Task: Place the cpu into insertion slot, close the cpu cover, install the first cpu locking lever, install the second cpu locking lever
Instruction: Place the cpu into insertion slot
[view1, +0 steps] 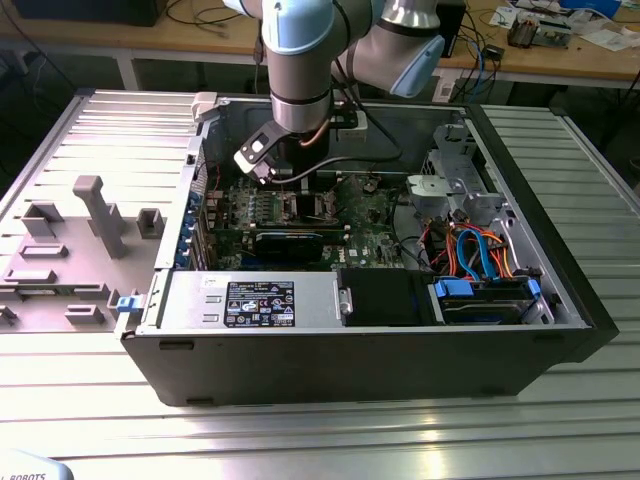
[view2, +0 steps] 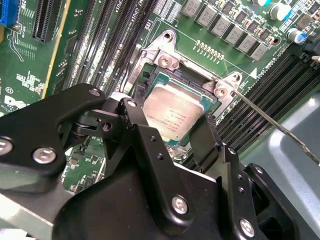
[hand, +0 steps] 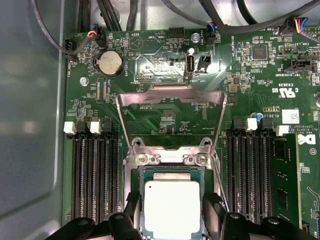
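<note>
Ribbed metal table (view1: 320, 430) carries an open computer case (view1: 360, 350). Inside, the gripper's (hand: 171, 197) jaws stand spread astride the chip (hand: 172, 210), clasping nothing. It lies seated in the socket (hand: 170, 171), whose cover (hand: 150, 95) is raised on the green board (hand: 165, 120).

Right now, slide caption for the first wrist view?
The cpu sits in the insertion slot, cpu cover raised open, open gripper straddling the cpu.

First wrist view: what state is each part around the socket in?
cpu: seated flat in the insertion slot.
insertion slot: filled, uncovered.
cpu cover: swung open, off the slot.
locking lever: unlatched.
gripper: low over the slot, straddling the cpu.
</note>
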